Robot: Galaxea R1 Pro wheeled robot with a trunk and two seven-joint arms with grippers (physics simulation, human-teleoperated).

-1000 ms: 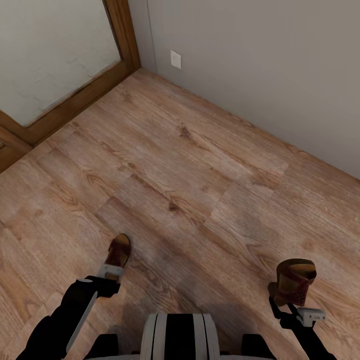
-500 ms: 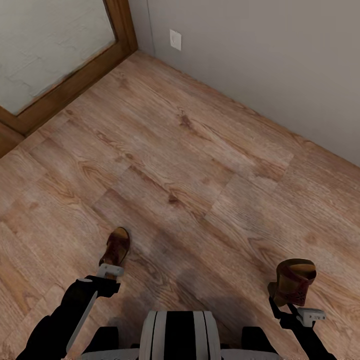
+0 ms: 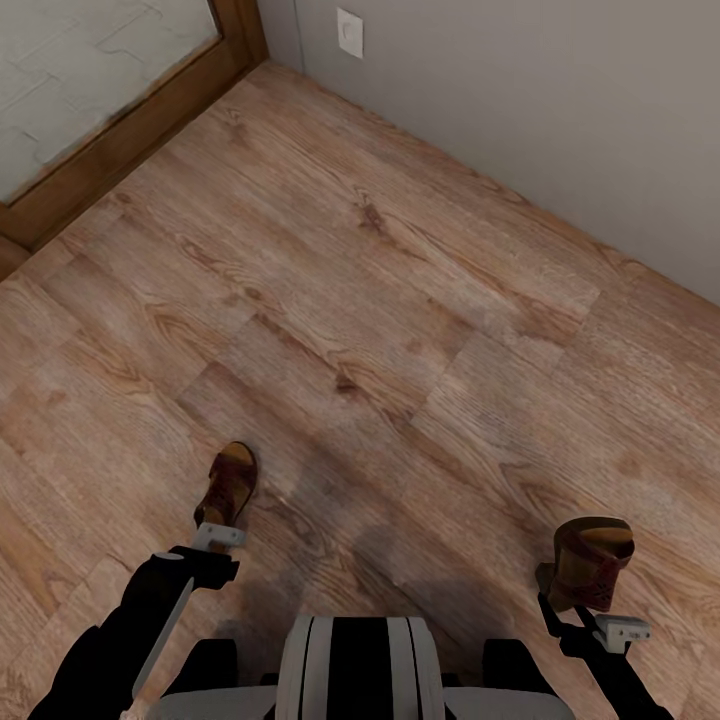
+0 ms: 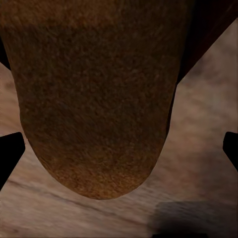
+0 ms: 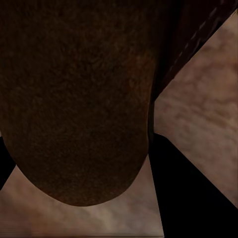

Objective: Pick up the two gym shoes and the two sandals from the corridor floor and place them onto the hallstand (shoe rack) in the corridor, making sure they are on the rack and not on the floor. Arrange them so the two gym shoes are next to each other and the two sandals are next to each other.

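One brown sandal is held off the corridor floor (image 3: 380,300) in my right gripper; another lies on the floor by the left one. My left gripper (image 3: 222,520) is open at the heel end of one sandal (image 3: 230,482), whose toe points away from me. The right gripper (image 3: 575,600) is shut on the other sandal (image 3: 592,570), which stands tilted with its patterned strap facing me. In the left wrist view the sandal's brown sole (image 4: 94,99) lies between the dark fingers (image 4: 10,156). In the right wrist view the other sole (image 5: 74,99) looks darker. The gym shoes and the hallstand are out of view.
A grey wall (image 3: 560,110) runs diagonally across the far right, with a white wall plate (image 3: 350,32) near the corner. A wooden door frame (image 3: 130,130) with a pale panel closes the far left. My trunk (image 3: 355,670) is at the near edge.
The whole picture has shifted: wall, wall plate and door frame slid up and out, so the camera moved. The right gripper still holds its sandal; the left sandal sits slightly farther out.
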